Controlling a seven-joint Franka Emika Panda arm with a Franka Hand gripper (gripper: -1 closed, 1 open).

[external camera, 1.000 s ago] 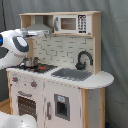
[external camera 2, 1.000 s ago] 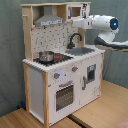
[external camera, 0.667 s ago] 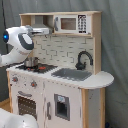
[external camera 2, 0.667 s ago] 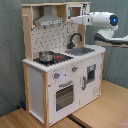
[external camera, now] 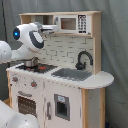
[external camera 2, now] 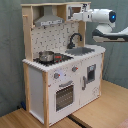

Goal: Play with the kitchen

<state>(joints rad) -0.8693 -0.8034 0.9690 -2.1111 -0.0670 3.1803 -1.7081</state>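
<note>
Grey curtains hang behind everything, and a wooden floor shows at the bottom of the second exterior view. On that floor stands the kitchen (external camera: 60,75), a big white and light-wood toy. Its counter (external camera 2: 60,61) holds a small pot (external camera 2: 45,56) on the stove end and a grey sink (external camera 2: 82,50) with a black faucet (external camera 2: 75,39) toward the other end. Up high are a hood (external camera 2: 47,20) and a microwave (external camera: 75,23). Below are an oven door (external camera 2: 64,95) and a small cupboard door (external camera: 61,106).

A moment ago the robot arm (external camera: 27,37) hung lower and farther out from the toy. Now it has lifted and reached in, so its tip is right at the top shelf. In the second exterior view the gripper (external camera 2: 80,14) is up beside the microwave, touching it or very close. That looks like the robot is about to play with the microwave, maybe push its door or a button. Nothing on the counter has moved.

The arm comes in from the front of the kitchen. Its long white part lies almost flat, high above the sink, pointing at the shelf. I cannot tell if the jaws are open or closed.
</note>
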